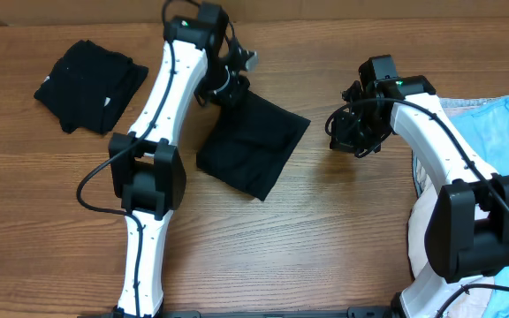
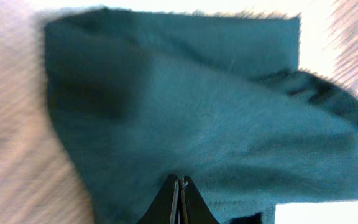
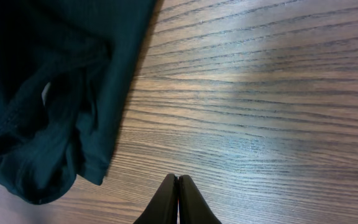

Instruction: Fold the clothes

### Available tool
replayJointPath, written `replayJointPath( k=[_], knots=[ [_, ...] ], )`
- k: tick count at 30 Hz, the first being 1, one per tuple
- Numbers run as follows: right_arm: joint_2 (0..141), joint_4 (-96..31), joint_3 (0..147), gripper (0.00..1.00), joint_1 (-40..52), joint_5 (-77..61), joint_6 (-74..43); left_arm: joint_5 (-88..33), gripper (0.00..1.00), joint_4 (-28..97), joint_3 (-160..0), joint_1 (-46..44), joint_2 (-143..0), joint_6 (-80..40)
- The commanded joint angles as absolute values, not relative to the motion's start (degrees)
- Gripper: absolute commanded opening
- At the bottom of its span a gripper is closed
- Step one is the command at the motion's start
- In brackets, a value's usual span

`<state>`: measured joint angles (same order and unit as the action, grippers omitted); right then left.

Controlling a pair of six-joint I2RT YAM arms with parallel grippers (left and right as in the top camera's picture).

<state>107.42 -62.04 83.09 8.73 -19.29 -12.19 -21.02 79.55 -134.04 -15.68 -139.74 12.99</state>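
Black shirt (image 1: 254, 146) in left fingers (image 2: 166, 205); right fingers (image 3: 166, 202) closed

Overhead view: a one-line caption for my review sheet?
Left gripper pinches a corner of the centre black shirt; right gripper hangs shut over bare table; a second black shirt lies far left.

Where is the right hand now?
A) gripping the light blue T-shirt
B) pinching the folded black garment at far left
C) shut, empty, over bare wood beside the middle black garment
C: the right hand is closed on nothing above the bare table, with the middle black garment off to its side.
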Motion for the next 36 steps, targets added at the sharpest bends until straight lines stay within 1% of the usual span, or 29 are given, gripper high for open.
replayJointPath(
  k=[1,3,4,8,12,15,20,22,23,26,29,34,36],
  knots=[
    [106.5,-61.8,84.0,0.05,9.0,-19.6,-12.0,-32.8,0.04,79.0,-129.4,-18.4,-140.2,13.8],
    [106.5,-61.8,84.0,0.05,9.0,-19.6,-12.0,-43.5,0.04,78.0,-128.1,-20.4,-140.2,16.8],
    [106.5,-61.6,84.0,0.05,9.0,-19.6,-12.0,-46.1,0.04,76.6,-127.6,-21.7,-140.2,16.8],
    [106.5,-61.4,84.0,0.05,9.0,-19.6,-12.0,-47.2,0.04,72.7,-127.9,-26.4,-140.1,15.2],
    [106.5,-62.1,84.0,0.05,9.0,-19.6,-12.0,-46.4,0.04,73.2,-131.3,-27.1,-140.1,13.5],
    [106.5,-62.4,84.0,0.06,9.0,-19.6,-12.0,-41.4,0.04,77.9,-136.9,-25.0,-140.0,12.6],
    [106.5,-62.3,84.0,0.08,8.9,-15.8,-12.0,-22.5,0.04,90.2,-148.9,-18.9,-139.8,11.1],
    [106.5,-61.8,84.0,0.08,8.9,-15.5,-12.0,-17.6,0.06,93.6,-150.2,-16.1,-139.8,11.1],
    [106.5,-61.4,84.0,0.08,8.9,-15.5,-12.0,-17.2,0.07,94.7,-150.1,-14.8,-139.8,11.1],
    [106.5,-60.0,84.0,0.08,8.9,-15.5,-14.2,-19.4,0.10,95.2,-148.0,-11.4,-140.4,11.3],
    [106.5,-59.0,84.0,0.08,8.6,-15.6,-18.1,-22.6,0.11,93.5,-141.6,-9.3,-140.6,12.9],
    [106.5,-59.3,84.0,0.08,8.3,-15.6,-19.0,-32.4,0.09,88.3,-127.9,-10.0,-140.6,18.2],
    [106.5,-59.7,84.0,0.08,8.3,-15.5,-18.9,-33.9,0.09,86.6,-124.3,-11.2,-140.6,18.2]
  ],
)
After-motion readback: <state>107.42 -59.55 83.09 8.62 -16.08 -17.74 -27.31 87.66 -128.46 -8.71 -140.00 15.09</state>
